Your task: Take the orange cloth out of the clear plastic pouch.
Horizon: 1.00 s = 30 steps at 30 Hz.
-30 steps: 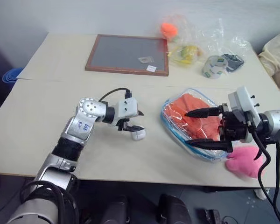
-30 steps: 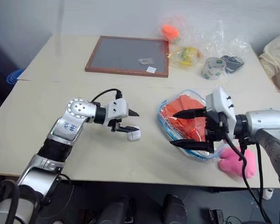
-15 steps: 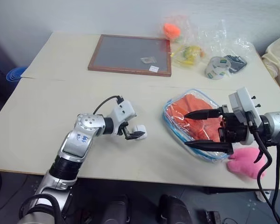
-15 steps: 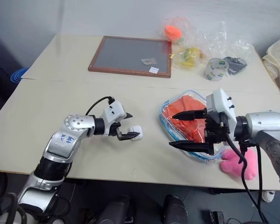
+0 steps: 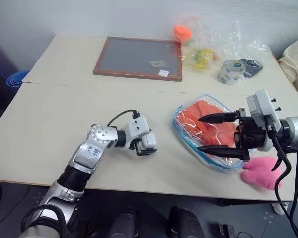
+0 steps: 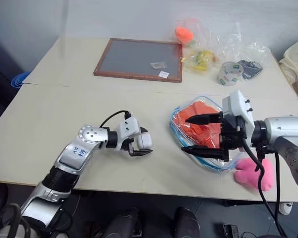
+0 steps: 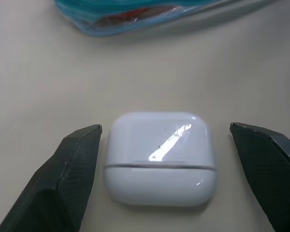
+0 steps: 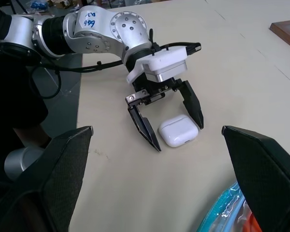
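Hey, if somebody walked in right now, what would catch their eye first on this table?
The orange cloth glows inside the clear plastic pouch at the table's right, with the right gripper open above it. Left of the pouch, the left gripper straddles a small white case, fingers apart.

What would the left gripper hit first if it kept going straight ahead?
Probably the small white case, which lies on the table between the left gripper's open fingers. Beyond it lies the pouch.

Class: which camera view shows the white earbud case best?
The left wrist view: the case lies close up between open fingers. The right wrist view shows it smaller; in the eye views the left gripper partly hides it.
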Each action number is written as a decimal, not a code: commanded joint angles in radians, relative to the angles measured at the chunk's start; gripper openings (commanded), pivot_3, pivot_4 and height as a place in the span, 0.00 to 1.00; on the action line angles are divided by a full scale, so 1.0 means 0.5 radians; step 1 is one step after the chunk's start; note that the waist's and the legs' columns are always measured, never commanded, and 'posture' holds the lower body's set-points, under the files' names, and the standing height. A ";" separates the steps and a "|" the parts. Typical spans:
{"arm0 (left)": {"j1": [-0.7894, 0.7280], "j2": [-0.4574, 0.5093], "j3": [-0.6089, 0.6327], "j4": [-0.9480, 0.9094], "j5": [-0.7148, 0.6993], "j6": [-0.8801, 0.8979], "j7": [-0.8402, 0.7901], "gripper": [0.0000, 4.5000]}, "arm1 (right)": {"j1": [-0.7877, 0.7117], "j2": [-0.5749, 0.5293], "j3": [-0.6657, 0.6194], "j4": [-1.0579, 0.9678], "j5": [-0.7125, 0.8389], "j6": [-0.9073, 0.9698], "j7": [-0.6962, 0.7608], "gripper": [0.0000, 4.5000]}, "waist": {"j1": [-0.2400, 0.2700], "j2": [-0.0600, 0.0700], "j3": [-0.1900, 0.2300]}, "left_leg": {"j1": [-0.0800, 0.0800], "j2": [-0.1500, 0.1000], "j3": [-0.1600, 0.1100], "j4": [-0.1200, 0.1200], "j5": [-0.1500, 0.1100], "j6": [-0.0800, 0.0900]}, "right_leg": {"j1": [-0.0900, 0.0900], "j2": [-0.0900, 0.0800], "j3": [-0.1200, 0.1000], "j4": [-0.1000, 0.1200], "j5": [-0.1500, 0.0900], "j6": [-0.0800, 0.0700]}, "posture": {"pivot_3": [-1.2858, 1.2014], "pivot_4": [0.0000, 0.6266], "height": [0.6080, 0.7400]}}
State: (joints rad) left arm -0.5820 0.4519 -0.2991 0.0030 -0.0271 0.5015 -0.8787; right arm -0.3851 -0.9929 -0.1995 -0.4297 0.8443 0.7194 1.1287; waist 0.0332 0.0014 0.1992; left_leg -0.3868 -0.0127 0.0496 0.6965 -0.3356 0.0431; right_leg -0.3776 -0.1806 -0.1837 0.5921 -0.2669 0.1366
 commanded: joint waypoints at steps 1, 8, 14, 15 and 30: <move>-0.014 0.008 0.012 -0.012 0.002 -0.004 0.015 0.86 | -0.047 0.006 -0.008 -0.020 0.013 -0.019 0.003 1.00 | 0.001 0.000 0.000 | 0.000 0.000 0.000 0.000 0.000 0.000 | 0.000 0.000 0.000 0.000 0.000 0.000 | 0.52 0.24 1.00; 0.105 0.032 0.064 -0.105 -0.011 -0.003 0.080 0.63 | -0.110 0.005 0.038 -0.028 0.048 0.019 0.047 1.00 | -0.011 0.000 0.000 | 0.000 0.000 0.000 0.000 0.000 0.000 | 0.000 0.000 0.000 0.000 0.000 0.000 | 0.52 0.24 1.00; 0.446 0.044 0.750 -0.413 -0.073 0.298 0.607 0.63 | -0.275 0.090 0.187 0.075 -0.010 -0.032 0.102 1.00 | -0.035 0.000 0.000 | 0.003 0.004 0.001 -0.002 0.000 -0.002 | 0.000 0.003 0.002 0.000 0.000 0.000 | 0.52 0.24 1.00; 0.492 0.048 0.838 -0.456 -0.073 0.334 0.672 0.63 | -0.308 0.119 0.211 0.099 -0.027 -0.043 0.098 1.00 | -0.043 0.000 0.000 | 0.003 0.005 0.000 -0.002 -0.001 -0.003 | 0.000 0.004 0.002 0.001 0.000 -0.001 | 0.52 0.24 1.00; 1.166 0.138 2.098 -0.361 -0.123 0.398 1.267 0.63 | -0.692 0.519 0.539 0.516 -0.279 -0.209 0.275 1.00 | 0.013 -0.003 -0.001 | 0.002 0.004 0.000 -0.001 -0.004 -0.006 | -0.002 0.003 0.007 0.000 0.000 -0.001 | 0.52 0.24 1.00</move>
State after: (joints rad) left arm -0.0122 0.4989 0.6960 -0.1939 -0.0798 0.7276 -0.2676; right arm -0.7084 -0.7338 0.0779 -0.1857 0.7135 0.6362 1.2439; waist 0.0397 -0.0001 0.1984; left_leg -0.3857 -0.0106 0.0495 0.6961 -0.3379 0.0399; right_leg -0.3789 -0.1788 -0.1800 0.5920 -0.2670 0.1360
